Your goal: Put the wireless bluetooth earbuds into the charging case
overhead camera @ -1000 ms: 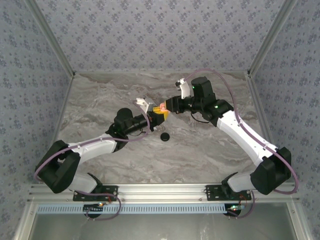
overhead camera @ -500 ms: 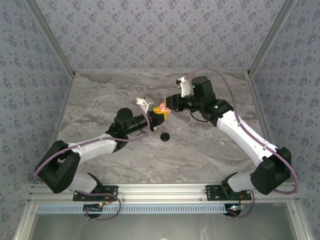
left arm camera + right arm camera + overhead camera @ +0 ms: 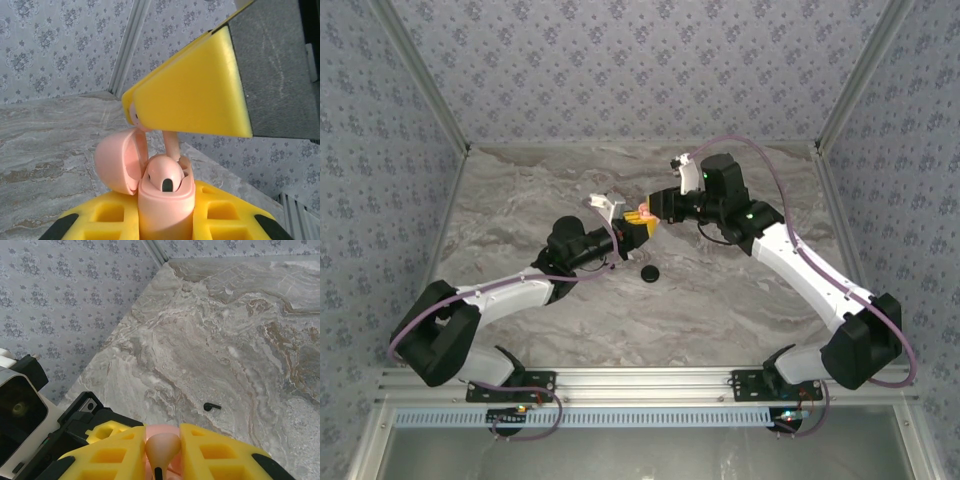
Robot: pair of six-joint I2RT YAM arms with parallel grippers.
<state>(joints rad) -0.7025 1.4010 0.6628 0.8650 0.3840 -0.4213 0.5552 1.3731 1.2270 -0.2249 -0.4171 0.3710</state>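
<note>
My left gripper (image 3: 165, 220) is shut on the pink charging case (image 3: 165, 212), held upright with its lid (image 3: 116, 160) hinged open to the left. One pink earbud (image 3: 163, 174) sits in the case. My right gripper (image 3: 162, 447) is shut on a second pink earbud (image 3: 163, 442). Its stem (image 3: 171, 142) reaches down into the case beside the seated one. In the top view the two grippers meet over the middle of the table, left (image 3: 636, 230) and right (image 3: 650, 210). A tiny black earbud (image 3: 212, 406) lies loose on the marble.
A round black piece (image 3: 649, 273) rests on the table just in front of the grippers. The marble table (image 3: 740, 290) is walled with patterned panels on three sides. The left arm's black wrist (image 3: 75, 425) sits close under my right fingers.
The right gripper has shifted slightly toward the far left with the pink earbud, staying over the case. The left arm has barely moved.
</note>
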